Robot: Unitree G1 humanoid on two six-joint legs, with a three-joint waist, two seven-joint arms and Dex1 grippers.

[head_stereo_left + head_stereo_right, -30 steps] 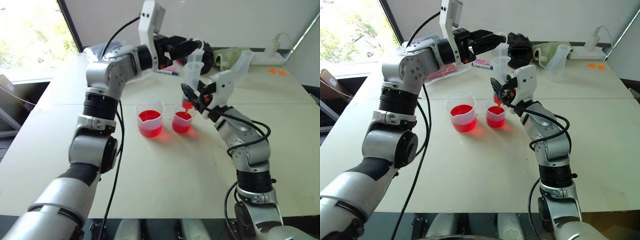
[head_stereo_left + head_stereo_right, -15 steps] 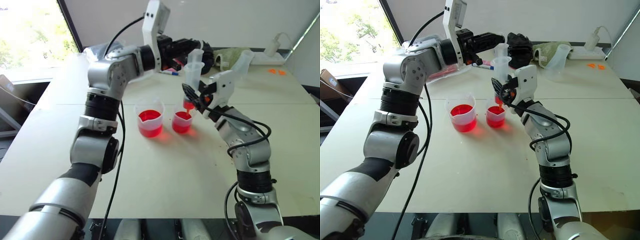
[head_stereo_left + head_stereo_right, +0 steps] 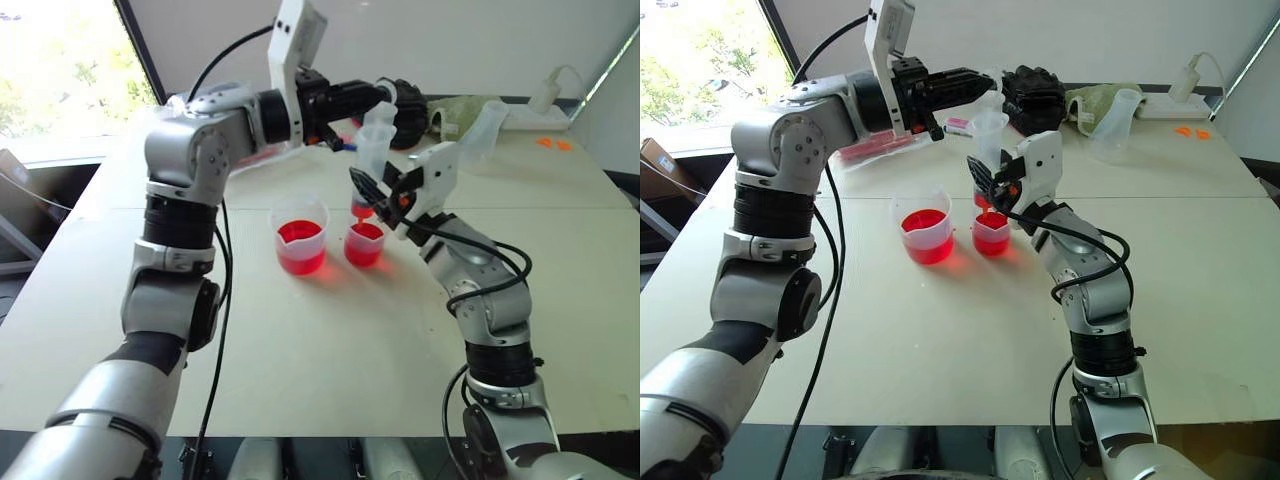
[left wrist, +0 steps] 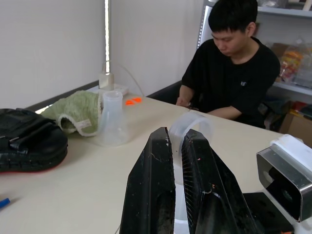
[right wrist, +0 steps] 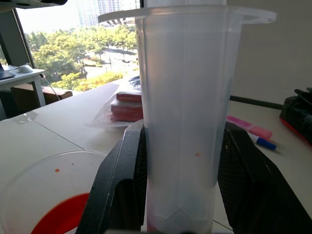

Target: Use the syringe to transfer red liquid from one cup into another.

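Right fingers (image 5: 122,195) clamp the syringe (image 3: 371,160) barrel (upright), left fingers (image 4: 195,185) pinch its plunger ring.

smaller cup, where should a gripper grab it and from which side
Probably the bare upper wall of the smaller cup, above the red liquid, coming level from its right. The larger cup stands close on its left, and the syringe hangs over its mouth.

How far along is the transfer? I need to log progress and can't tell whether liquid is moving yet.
Done: the narrower clear plastic beaker already holds red liquid. In hand: the right tool grips the large clear plastic syringe upright above it, and the left tool is shut on the ring-shaped plunger handle. Left: red liquid remains in the wider clear beaker.
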